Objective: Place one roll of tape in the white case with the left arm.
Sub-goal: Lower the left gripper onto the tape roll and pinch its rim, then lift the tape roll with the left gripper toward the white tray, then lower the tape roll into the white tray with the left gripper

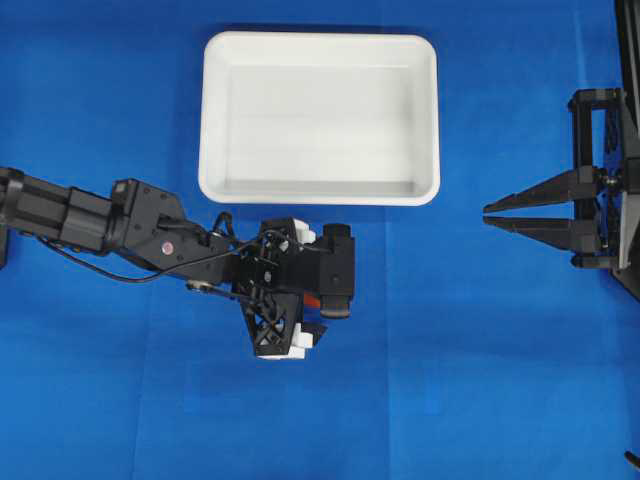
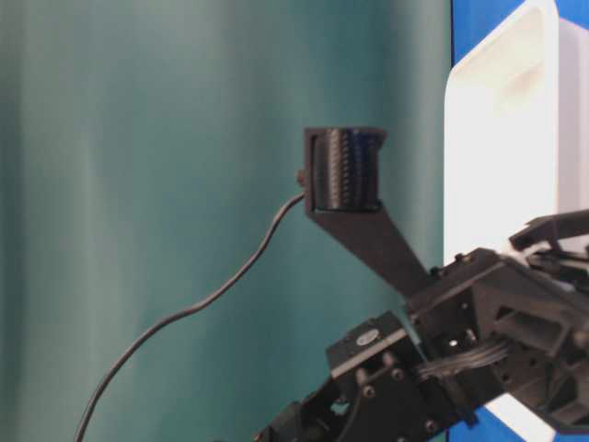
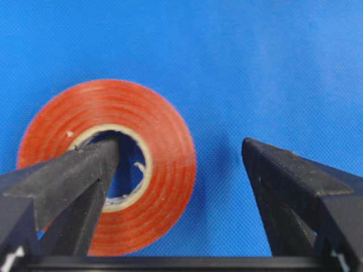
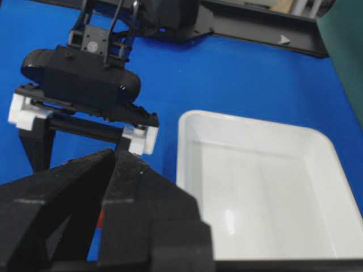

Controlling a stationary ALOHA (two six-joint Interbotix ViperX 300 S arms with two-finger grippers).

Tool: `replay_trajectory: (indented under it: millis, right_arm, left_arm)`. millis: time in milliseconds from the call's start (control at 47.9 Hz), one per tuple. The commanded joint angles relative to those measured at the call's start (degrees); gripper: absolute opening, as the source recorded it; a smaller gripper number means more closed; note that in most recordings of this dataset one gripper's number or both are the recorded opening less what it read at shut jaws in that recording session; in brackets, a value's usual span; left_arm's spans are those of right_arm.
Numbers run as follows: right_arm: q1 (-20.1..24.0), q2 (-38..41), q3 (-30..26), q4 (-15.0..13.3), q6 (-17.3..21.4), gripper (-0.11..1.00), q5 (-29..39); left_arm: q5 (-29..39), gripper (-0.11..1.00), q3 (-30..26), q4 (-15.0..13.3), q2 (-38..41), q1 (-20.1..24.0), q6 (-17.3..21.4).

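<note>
My left gripper [image 3: 181,187] is down over the roll of tape [image 3: 108,167], jaws spread wide. One finger [image 3: 85,175] sits inside the cardboard core, the other [image 3: 295,187] stands well clear outside the ring, with bare blue cloth [image 3: 255,56] between it and the tape's outer edge. Nothing is gripped yet. The roll lies flat on the cloth directly under the hand; from overhead only a sliver of red [image 1: 313,300] shows beneath the wrist.

Risks as I judge them:
- Closing from here drags the roll sideways before the outer finger meets it. A flat ring on smooth cloth could slide or tip rather than seat.
- The grip would be on one wall of the ring only. That hold is thin, and the roll may pivot or drop on the lift.
- The white case [image 1: 318,195] lies just beyond the hand. A low carry could clip its raised rim.

Count: one roll of tape, one white case, two arms. The right gripper [image 1: 500,215] is parked well off to the side, its fingers nearly together and holding nothing.
</note>
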Motion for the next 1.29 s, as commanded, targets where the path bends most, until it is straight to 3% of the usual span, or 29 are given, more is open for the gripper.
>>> replay_trajectory:
  millis: [0,146,292,334,543,898,1023,1274]
  right_arm:
    - [-0.09,0.18,-0.62,0.0,0.09,-0.11,-0.18]
    - [-0.09,0.18,-0.62,0.0,0.09,-0.11,-0.09]
    - [-0.09,0.18,-0.62,0.0,0.09,-0.11,-0.09]
    - [-0.09,0.18,-0.62,0.0,0.09,-0.11,-0.09]
    - [-0.09,0.18,-0.62,0.0,0.0,-0.11,-0.09]
    - [-0.09,0.18,-0.62,0.0,0.0,-0.11,1.23]
    - [-0.09,0.53,-0.62,0.0,0.0,-0.11,1.49]
    - [-0.09,1.41,-0.53,0.0,0.0,-0.11,1.49]
  left_arm:
    - [0.26,0.84,-1.14,0.18,-0.79,-0.18,-0.26]
    - [1.58,0.74,-1.41,0.18,-0.88,-0.18,-1.76]
    - [4.75,0.32,-2.29,0.26,-1.05,-0.18,-2.11]
    - [5.8,0.26,-2.55,0.26,-1.14,-0.18,-2.11]
    - [10.46,0.27,-4.31,0.79,-2.9,-0.18,-2.02]
    - [16.52,0.27,-4.75,1.58,-12.92,0.44,-1.32]
    - [16.96,0.27,-4.04,2.2,-16.61,2.37,-0.26]
    - [16.44,0.27,-2.81,2.2,-16.96,10.81,4.48]
